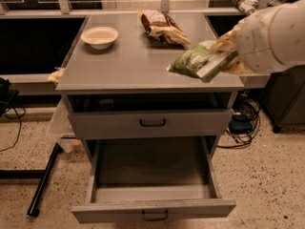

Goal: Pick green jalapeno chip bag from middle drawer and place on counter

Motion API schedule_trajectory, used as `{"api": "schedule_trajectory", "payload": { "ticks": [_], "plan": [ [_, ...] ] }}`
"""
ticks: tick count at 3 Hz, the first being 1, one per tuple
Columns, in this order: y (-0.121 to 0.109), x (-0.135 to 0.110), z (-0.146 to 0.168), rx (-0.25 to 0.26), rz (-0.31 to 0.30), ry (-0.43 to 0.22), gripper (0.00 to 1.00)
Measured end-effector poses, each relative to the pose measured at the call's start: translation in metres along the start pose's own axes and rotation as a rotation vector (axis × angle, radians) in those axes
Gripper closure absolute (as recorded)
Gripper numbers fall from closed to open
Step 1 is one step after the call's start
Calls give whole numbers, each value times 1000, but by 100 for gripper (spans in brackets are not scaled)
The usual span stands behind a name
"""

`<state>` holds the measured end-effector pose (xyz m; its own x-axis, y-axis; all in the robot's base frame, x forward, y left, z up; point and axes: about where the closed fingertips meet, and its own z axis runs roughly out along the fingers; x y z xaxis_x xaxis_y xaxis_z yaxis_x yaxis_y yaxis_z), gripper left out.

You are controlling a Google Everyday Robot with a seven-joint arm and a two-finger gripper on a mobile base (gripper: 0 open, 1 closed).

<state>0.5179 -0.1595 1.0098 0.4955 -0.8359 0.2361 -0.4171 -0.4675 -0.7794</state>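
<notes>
green jalapeno chip bag (pixel 198 61) held in jaws, above counter (pixel 124 68)

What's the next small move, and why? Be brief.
Probably move the gripper further left before release: it holds the green jalapeno chip bag over the front right of the counter, seemingly not yet resting on it, apart from the brown snack bag.

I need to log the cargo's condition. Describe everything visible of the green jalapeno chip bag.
The green jalapeno chip bag is small, glossy green foil-like plastic with a pale silvery edge on its lower right side. It hangs tilted, left end lowest, over the front right part of the counter. The gripper, at the right, has its jaws shut on the bag's right end. Whether the bag touches the counter cannot be told.
</notes>
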Motion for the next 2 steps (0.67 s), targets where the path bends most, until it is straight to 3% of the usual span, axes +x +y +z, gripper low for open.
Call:
{"api": "schedule_trajectory", "payload": {
  "ticks": [2],
  "plan": [
    [-40, 22, 139, 105, -25, -84, 100]
  ]
}}
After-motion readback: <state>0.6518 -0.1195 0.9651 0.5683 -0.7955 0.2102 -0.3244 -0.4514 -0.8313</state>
